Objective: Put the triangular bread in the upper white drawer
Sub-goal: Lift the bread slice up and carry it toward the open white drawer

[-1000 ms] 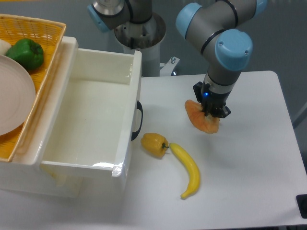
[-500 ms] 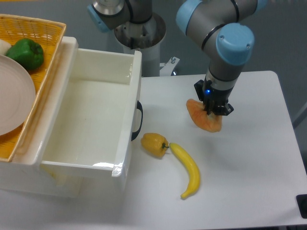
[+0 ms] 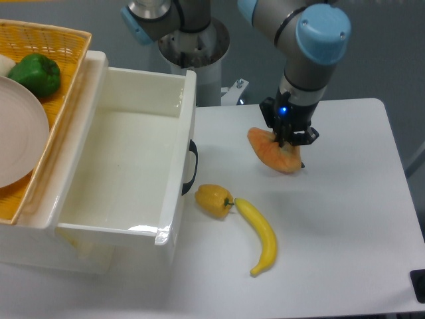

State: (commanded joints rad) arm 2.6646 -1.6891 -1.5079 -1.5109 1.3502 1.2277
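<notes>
While the hand grips the bread by its top edge, it looks light and stiff.

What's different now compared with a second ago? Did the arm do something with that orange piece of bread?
The gripper, shut on the bread, has carried it up and a little left, toward the white drawer; the bread now looks lifted clear of the table. It already held the bread a second ago. The yellow pepper, the banana, the basket, the plate and the green pepper stayed put.
</notes>
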